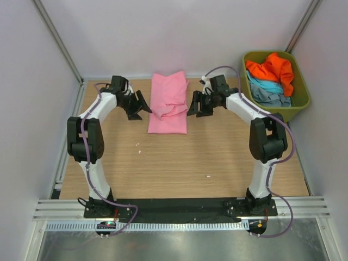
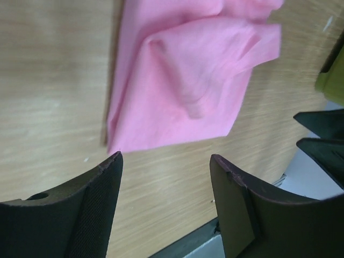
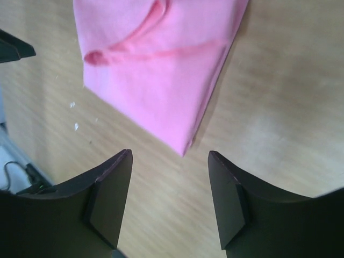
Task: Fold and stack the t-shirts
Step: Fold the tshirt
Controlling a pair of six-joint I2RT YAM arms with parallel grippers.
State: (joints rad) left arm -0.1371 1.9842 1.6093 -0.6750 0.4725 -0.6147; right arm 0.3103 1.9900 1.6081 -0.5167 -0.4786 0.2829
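Four t-shirts: one pink on the table, three heaped in the tub.
Pink t-shirt (image 1: 168, 103): lies at the far middle of the table (image 1: 179, 163), folded to a rough oblong. Its upper layer is rumpled and lies askew.
Left pincer (image 2: 166, 161): jaws apart, nothing between them. It hangs just beside the shirt's left edge, clear of the cloth.
Right pincer (image 3: 169, 156): jaws apart, empty. A corner of the shirt lies just ahead of its tips, apart from them.
Olive-green tub (image 1: 307, 92): stands at the far right corner, well apart from the pink shirt.
Tub contents: orange t-shirt (image 1: 272, 68) on top, light blue t-shirt (image 1: 266, 85) under it, grey-blue t-shirt (image 1: 274, 99) nearest. All are unfolded.
Handling, judged: light, soft and limp. The cloth sags wherever it is unsupported, and its layers slide on one another.
Hold, judged: pinch through all layers at two corners or along a folded edge, one pincer per side, keeping the fold low.
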